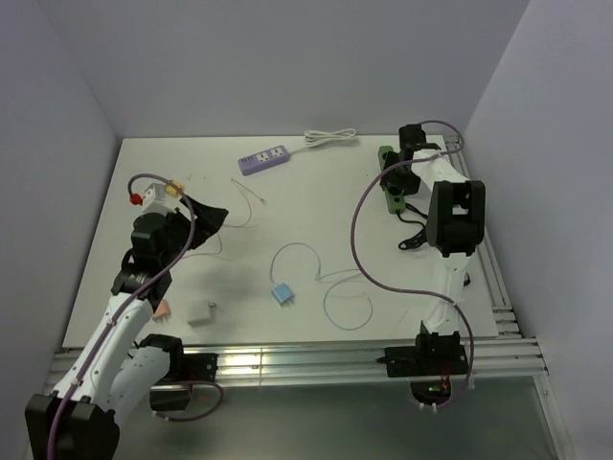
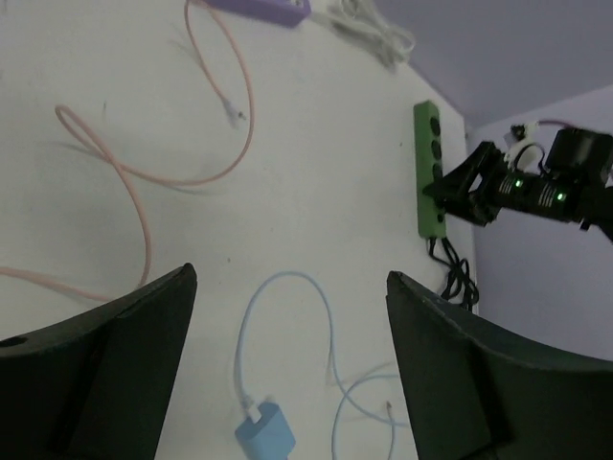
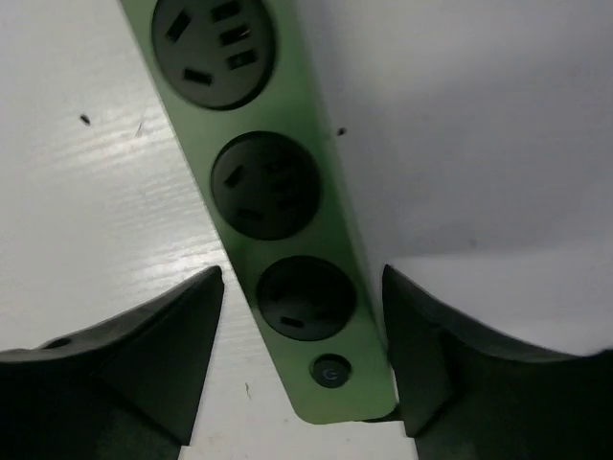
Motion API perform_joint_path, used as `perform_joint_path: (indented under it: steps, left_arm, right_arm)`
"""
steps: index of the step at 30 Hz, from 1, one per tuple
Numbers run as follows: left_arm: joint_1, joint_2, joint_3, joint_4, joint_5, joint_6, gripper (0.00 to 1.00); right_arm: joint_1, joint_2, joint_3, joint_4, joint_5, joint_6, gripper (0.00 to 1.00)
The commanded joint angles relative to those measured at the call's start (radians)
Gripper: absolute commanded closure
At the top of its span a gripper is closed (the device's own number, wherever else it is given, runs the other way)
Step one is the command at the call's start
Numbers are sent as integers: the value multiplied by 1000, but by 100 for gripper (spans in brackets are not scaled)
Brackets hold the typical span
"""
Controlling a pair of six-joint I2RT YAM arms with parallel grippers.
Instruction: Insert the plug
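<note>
Trouble is likeliest at the green strip (image 3: pixel 287 192), the biggest piece in play. The right gripper (image 3: pixel 302 287) straddles its near end w/ jaws apart: one pad close on the right side, a gap on the left, nothing clamped yet. If it bites off-centre, the strip could swivel on the table (image 1: pixel 316 211) or skid toward the right edge, & the sockets would end up angled badly for insertion. A black cord (image 1: pixel 414 230) runs from that end just beside the right arm & could snag or drag the strip.

Next risk is the blue plug (image 2: pixel 263 436). It lies around mid-table, toward the near edge, not held. The left gripper (image 2: pixel 292 278) hovers above it, mostly open & empty. Prongs can't be made out, so a grab from above may take it skewed & it won't line up w/ a socket. Its pale blue cable (image 2: pixel 239 335) loops off beside it & could get pinched w/ the body or tug it back.

Other stuff:
- The purple strip (image 1: pixel 263 159) w/ white cord (image 1: pixel 330 138) sits at the far edge, well apart. It isn't in the way but is a possible wrong target.
- A pink cable (image 2: pixel 251 115) snakes over the left half, between the left arm & the far edge.
- A white adapter (image 1: pixel 201 313) sits by the near edge, on the left-edge side of the blue plug, & could be mistaken for it.
</note>
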Motion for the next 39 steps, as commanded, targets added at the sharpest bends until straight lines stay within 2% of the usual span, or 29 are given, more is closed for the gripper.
perform_joint_path:
  steps: [1, 5, 6, 8, 9, 11, 15, 20, 23, 24, 27, 29, 30, 31, 32, 34, 37, 38, 39]
  left_arm:
    - [-7, 109, 86, -96, 122, 37, 14]
    - [-73, 217, 131, -201, 111, 44, 28]
    - [-93, 223, 126, -201, 99, 36, 28]
    - [-161, 228, 88, -187, 53, -5, 30]
    - [-186, 229, 71, -157, 47, -24, 29]
    - [-267, 251, 33, -124, 41, -74, 28]
    - [-366, 312, 5, -92, -4, -125, 27]
    - [-465, 435, 29, -106, -83, -143, 27]
    - [-492, 490, 51, -133, -97, -145, 27]
    - [-495, 504, 54, -134, -97, -148, 27]
    - [-507, 547, 48, -97, -85, -162, 29]
    - [-521, 575, 43, -77, -70, -177, 30]
    - [-527, 582, 43, -68, -68, -180, 31]
    - [-533, 596, 43, -61, -73, -189, 31]
    - [-547, 602, 43, -51, -71, -193, 31]
    - [-558, 631, 47, -19, -70, -191, 34]
    - [-562, 688, 69, 0, -64, -165, 55]
    - [-564, 705, 77, 1, -62, -159, 67]
    - [-565, 731, 86, 3, -62, -144, 73]
  right_arm:
    - [59, 42, 95, -163, 55, -32, 38]
    - [108, -3, -21, -128, 113, -5, 62]
    - [134, -23, -52, -115, 113, 3, 73]
    - [160, -81, -154, -73, 97, 47, 84]
    - [186, -101, -187, -60, 75, 61, 96]
    - [214, -166, -304, -1, 4, 112, 100]
    - [316, -273, -483, 101, -55, 149, 100]
    - [485, -374, -656, 173, -36, 199, 100]
    - [551, -453, -725, 210, -43, 228, 89]
    - [560, -477, -750, 222, -48, 233, 81]
    - [609, -566, -833, 262, -71, 242, 49]
    - [637, -628, -869, 245, -29, 250, 43]
    - [655, -656, -883, 239, -20, 249, 34]
    - [657, -688, -905, 222, 10, 249, 30]
    - [657, -755, -912, 210, 50, 241, 3]
    - [657, -855, -908, 157, 83, 226, 0]
    - [659, -946, -877, 87, 127, 207, 0]
    - [659, -1001, -867, 66, 136, 203, 0]
    - [659, -1026, -859, 52, 138, 203, 0]
